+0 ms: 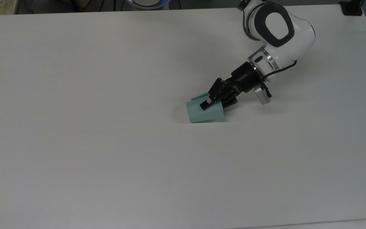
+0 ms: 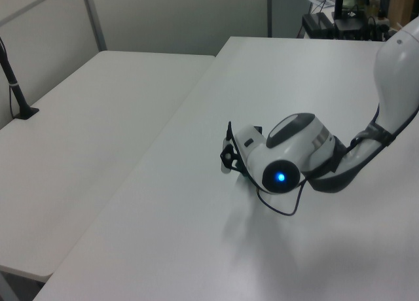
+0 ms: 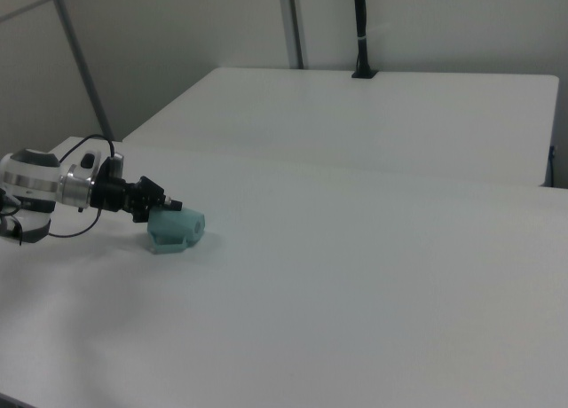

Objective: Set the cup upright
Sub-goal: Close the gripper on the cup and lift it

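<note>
A broad white table (image 1: 106,143) takes up the scene; in the right view a second white table (image 3: 382,115) stands behind it, with grey partition walls and metal posts beyond. In the left view a dark stand (image 2: 16,91) rises from the side table, and dark equipment sits past the far end of the main table.

The cup (image 1: 204,111) lies on its side on the table, a little toward the top view's right of centre. Its wider rim end faces the top view's right, toward the arm, and its narrower base end points to the top view's left. A small handle (image 1: 200,96) juts from its upper side in the top view. In the right view the cup (image 3: 175,229) lies near the right view's left edge, its flat facets catching the light.

The arm (image 1: 275,28) reaches in from the top view's upper right, its white wrist angled down and left. The gripper (image 1: 213,103) is at the cup's rim end. One black finger (image 1: 206,105) lies over the cup's outer wall; the other is hidden at the mouth. The jaws appear to be clamped on the cup's wall at the rim.

In the left view the arm's wrist, with a blue light, blocks the cup.
</note>
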Controlling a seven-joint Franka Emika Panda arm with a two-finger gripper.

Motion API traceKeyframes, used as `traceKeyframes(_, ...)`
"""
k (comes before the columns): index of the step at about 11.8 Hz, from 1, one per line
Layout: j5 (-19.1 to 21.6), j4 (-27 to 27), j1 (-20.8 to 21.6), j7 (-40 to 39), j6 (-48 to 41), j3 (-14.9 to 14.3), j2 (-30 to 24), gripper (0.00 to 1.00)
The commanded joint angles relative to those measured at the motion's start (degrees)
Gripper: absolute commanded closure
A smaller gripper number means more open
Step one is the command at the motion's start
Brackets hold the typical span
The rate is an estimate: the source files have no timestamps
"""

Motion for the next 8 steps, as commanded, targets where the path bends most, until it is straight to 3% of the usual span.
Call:
traceKeyframes(1, 7.3, -5.2, -3.4, 1.4, 1.9, 1.2, -9.9, 1.00)
traceKeyframes(5, 15.8, -7.9, -7.7, 0.5, 2.3, 1.3, -17.4, 1.00)
traceKeyframes(8, 27.1, -16.8, -14.6, -4.4, 8.5, 1.3, -29.9, 1.00)
